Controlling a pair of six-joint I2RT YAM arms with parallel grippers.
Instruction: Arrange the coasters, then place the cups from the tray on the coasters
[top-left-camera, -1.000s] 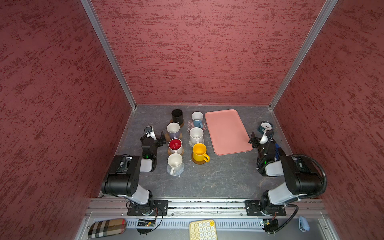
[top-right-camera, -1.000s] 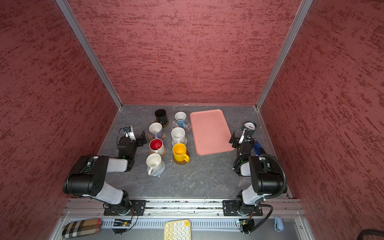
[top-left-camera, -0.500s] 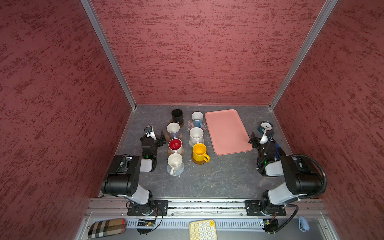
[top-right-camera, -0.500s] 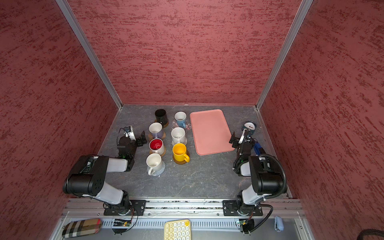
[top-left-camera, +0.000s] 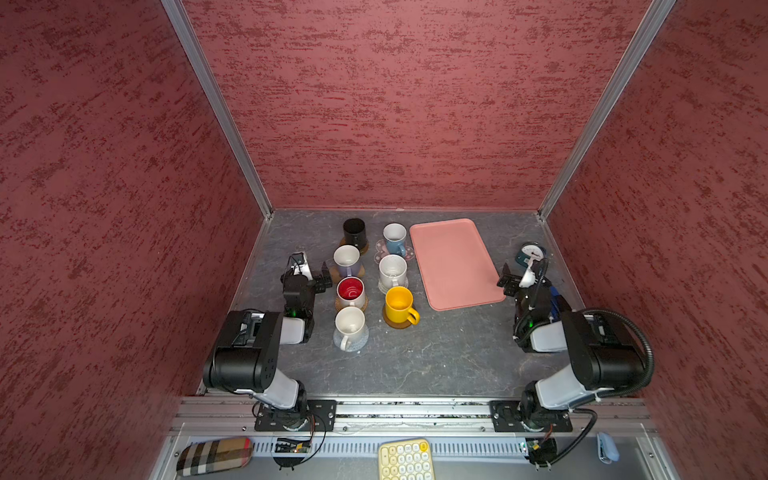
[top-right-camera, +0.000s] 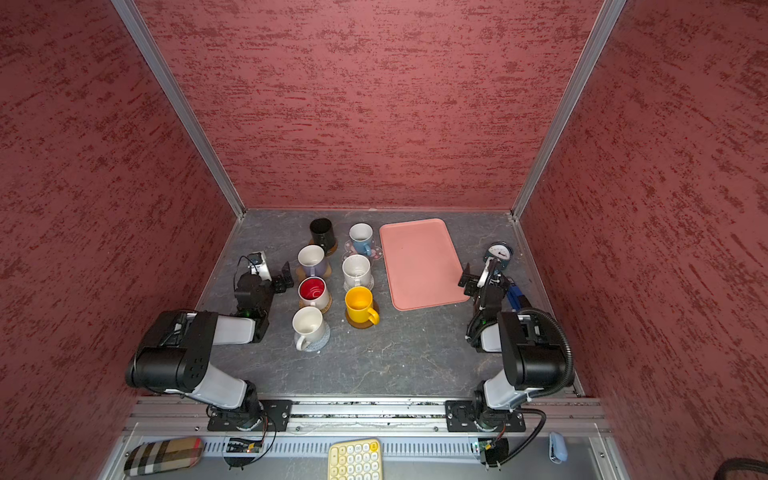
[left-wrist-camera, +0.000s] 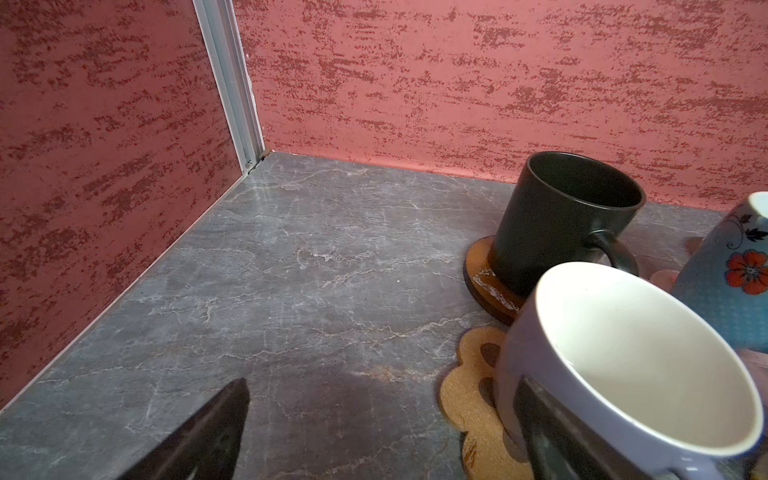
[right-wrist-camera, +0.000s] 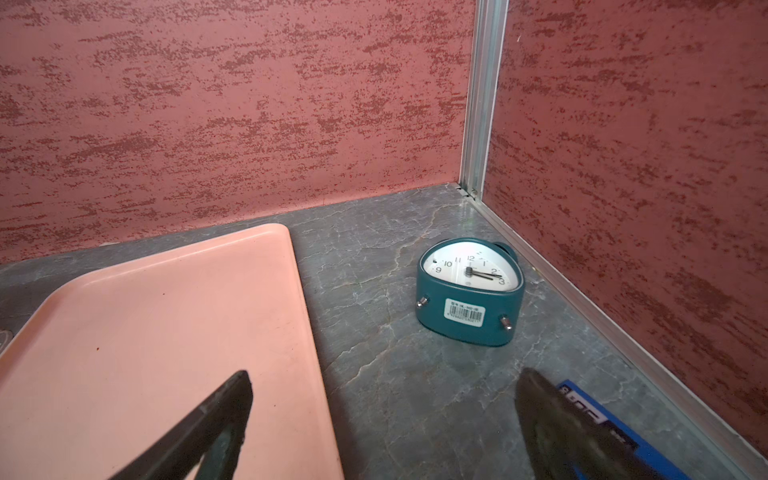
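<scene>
Seven cups stand in two rows on coasters left of the bare pink tray (top-left-camera: 455, 262) (right-wrist-camera: 145, 332): black cup (top-left-camera: 354, 232), lavender cup (top-left-camera: 347, 261), red-inside cup (top-left-camera: 351, 291), cream cup (top-left-camera: 350, 326), light blue cup (top-left-camera: 394, 237), speckled cup (top-left-camera: 392, 271) and yellow cup (top-left-camera: 399, 305). The black cup (left-wrist-camera: 561, 224) sits on a brown disc (left-wrist-camera: 484, 270), the lavender cup (left-wrist-camera: 623, 357) on a paw-shaped coaster (left-wrist-camera: 465, 390). My left gripper (left-wrist-camera: 382, 390) (top-left-camera: 309, 276) is open over bare table, one finger near the lavender cup's side. My right gripper (right-wrist-camera: 386, 376) (top-left-camera: 524, 279) is open, straddling the tray's right edge.
A teal clock (right-wrist-camera: 469, 291) lies in the back right corner, with a blue flat item (right-wrist-camera: 602, 419) beside the right gripper near the right wall. Red walls close three sides. A yellow keypad (top-left-camera: 404, 459) and a plaid case (top-left-camera: 214, 455) lie on the front ledge.
</scene>
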